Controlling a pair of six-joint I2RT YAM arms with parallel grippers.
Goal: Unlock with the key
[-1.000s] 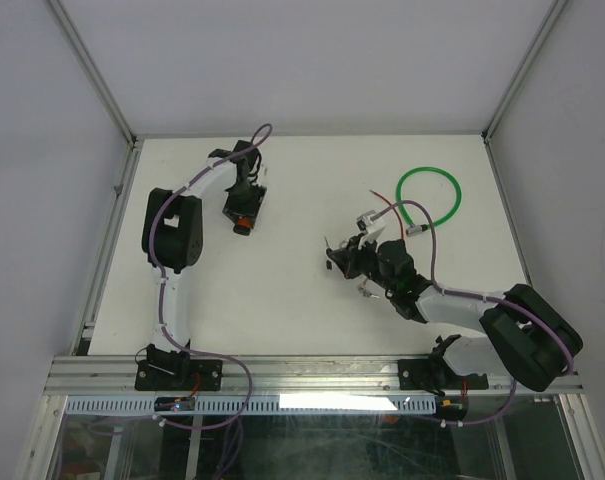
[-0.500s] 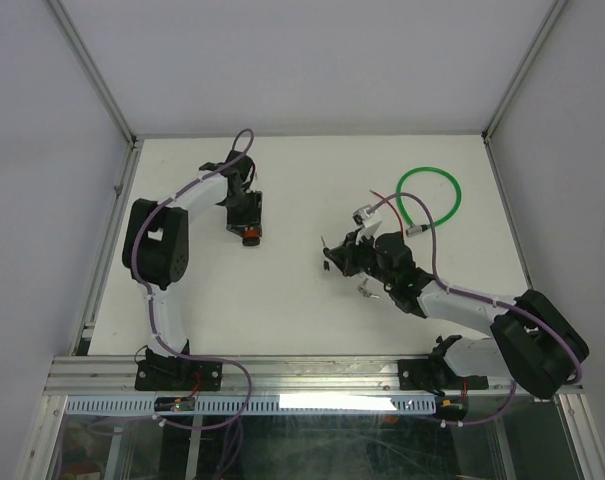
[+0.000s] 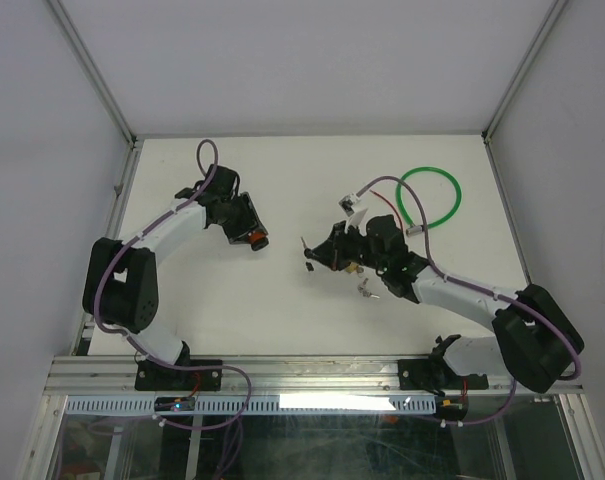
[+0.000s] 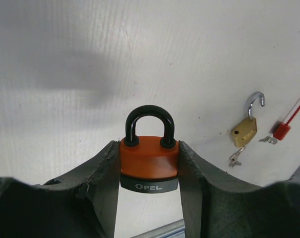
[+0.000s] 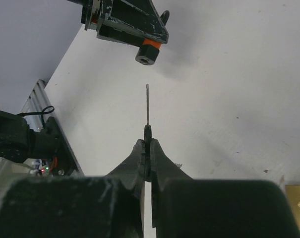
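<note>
My left gripper (image 3: 252,234) is shut on an orange padlock (image 4: 149,159) with a black shackle and a grey "OPEL" base, held above the table; its round underside shows in the right wrist view (image 5: 147,52). My right gripper (image 3: 314,252) is shut on a key (image 5: 147,106) with a black head, its thin blade pointing towards the padlock, with a gap between them. The key's blade also shows in the top view (image 3: 308,266).
A brass padlock (image 4: 244,130) with open shackle and small keys (image 4: 235,157) lie on the table, also in the top view (image 3: 365,290). A green cable loop (image 3: 429,197) and a red seal tag (image 4: 283,128) lie at the back right.
My left arm has swung outward and turned the orange padlock towards the right gripper. My right gripper has moved left with the key, closer to the padlock.
</note>
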